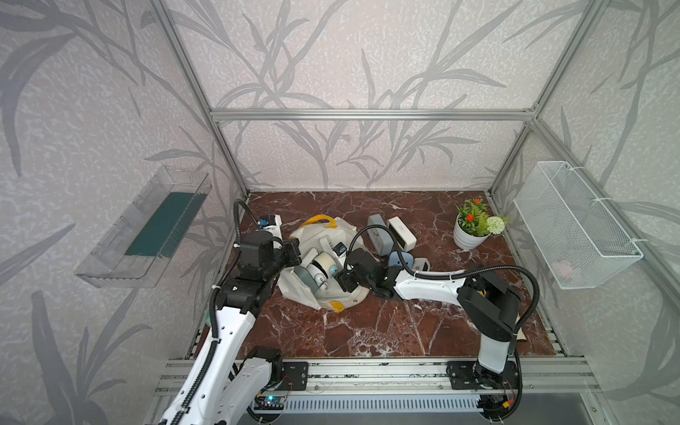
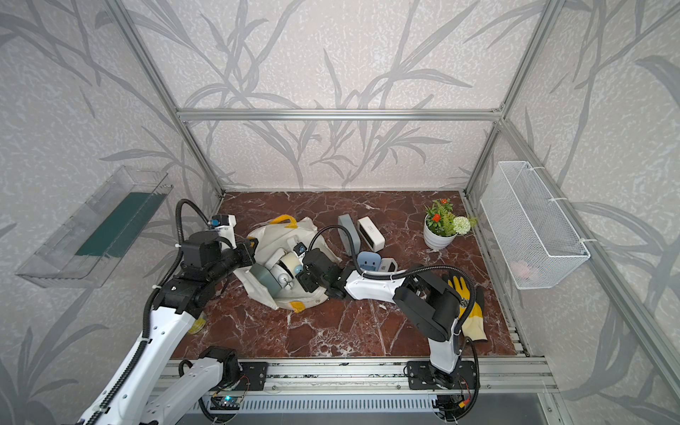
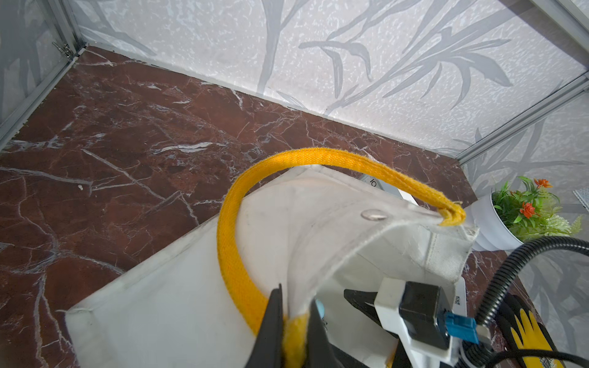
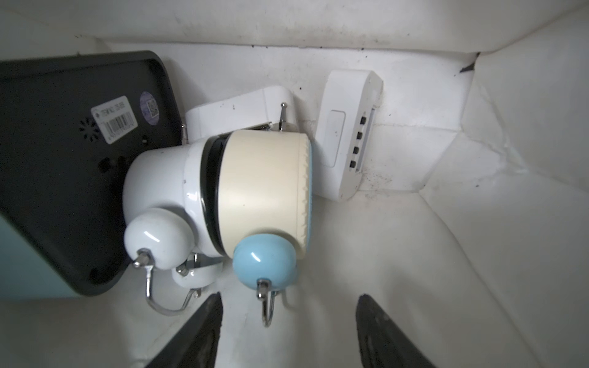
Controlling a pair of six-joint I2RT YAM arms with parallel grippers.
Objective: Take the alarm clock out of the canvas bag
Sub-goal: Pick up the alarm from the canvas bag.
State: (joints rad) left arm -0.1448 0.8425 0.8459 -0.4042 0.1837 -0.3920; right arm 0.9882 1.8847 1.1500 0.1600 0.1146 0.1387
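Jaws of the left gripper are pinching the canvas bag by its handle while the right gripper is hovering open near the cream alarm clock.

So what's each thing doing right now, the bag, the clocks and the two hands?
bag, slumped, mouth open.
left hand, shut on the bag's rim.
right hand, open inside the bag, holding nothing.
cream clock, tipped over inside the bag.
white clock, tipped over beside it.
plant, upright.
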